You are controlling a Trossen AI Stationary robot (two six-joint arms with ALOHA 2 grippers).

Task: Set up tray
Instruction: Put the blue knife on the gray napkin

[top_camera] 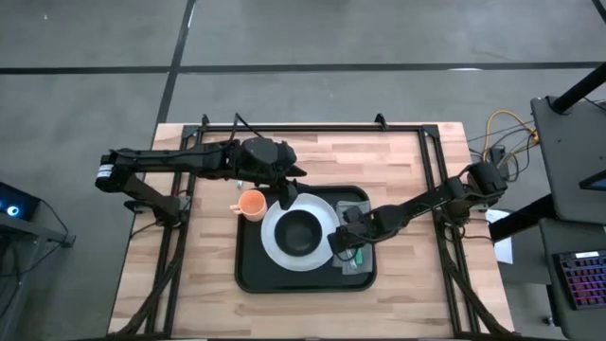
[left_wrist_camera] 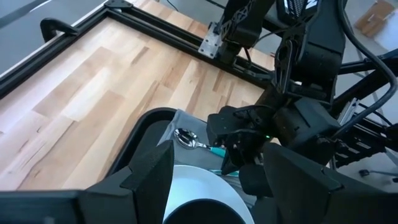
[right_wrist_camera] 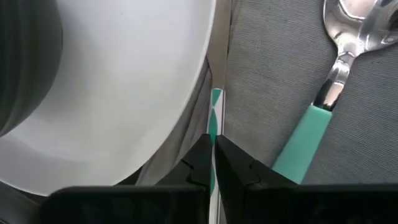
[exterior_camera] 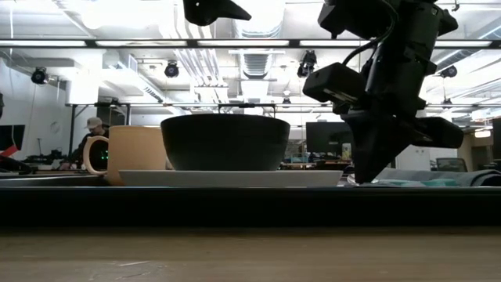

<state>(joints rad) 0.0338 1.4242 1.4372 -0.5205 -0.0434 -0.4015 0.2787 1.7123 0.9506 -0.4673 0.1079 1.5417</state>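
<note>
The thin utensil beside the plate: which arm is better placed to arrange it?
Right. The right claw is pinched on the teal-handled utensil on the napkin; the left claw hovers over the plate's far edge.

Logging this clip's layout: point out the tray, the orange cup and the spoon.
tray (top_camera: 248,270), high view, bare floor near its left rim.
orange cup (top_camera: 252,203), high view, its opening.
spoon (right_wrist_camera: 311,134), right wrist view, teal handle.

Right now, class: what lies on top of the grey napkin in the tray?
On the grey napkin lies a spoon with a teal handle. The right pincer is shut on a second teal-handled utensil beside the white plate; that utensil's head is hidden.
</note>
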